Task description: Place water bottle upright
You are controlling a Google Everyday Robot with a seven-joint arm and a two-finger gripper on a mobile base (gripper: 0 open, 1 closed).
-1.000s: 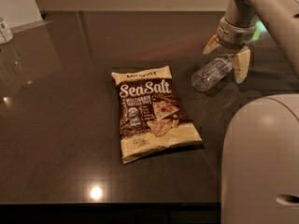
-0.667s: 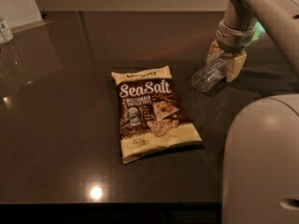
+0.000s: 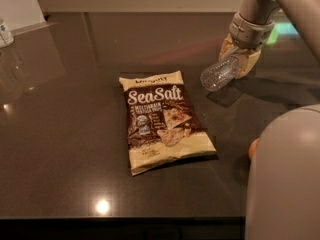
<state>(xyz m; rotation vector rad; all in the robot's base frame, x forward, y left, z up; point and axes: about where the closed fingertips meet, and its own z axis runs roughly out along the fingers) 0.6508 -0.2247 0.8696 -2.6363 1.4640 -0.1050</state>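
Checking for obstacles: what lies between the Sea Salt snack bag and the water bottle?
Only bare dark tabletop, in the camera view. The gripper, at back right, is shut on the water bottle.

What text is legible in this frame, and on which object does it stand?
"Sea Salt": snack bag, in large white letters.
Smaller print on the bag: too blurred to read.
Water bottle, held by the gripper at upper right: no readable text.
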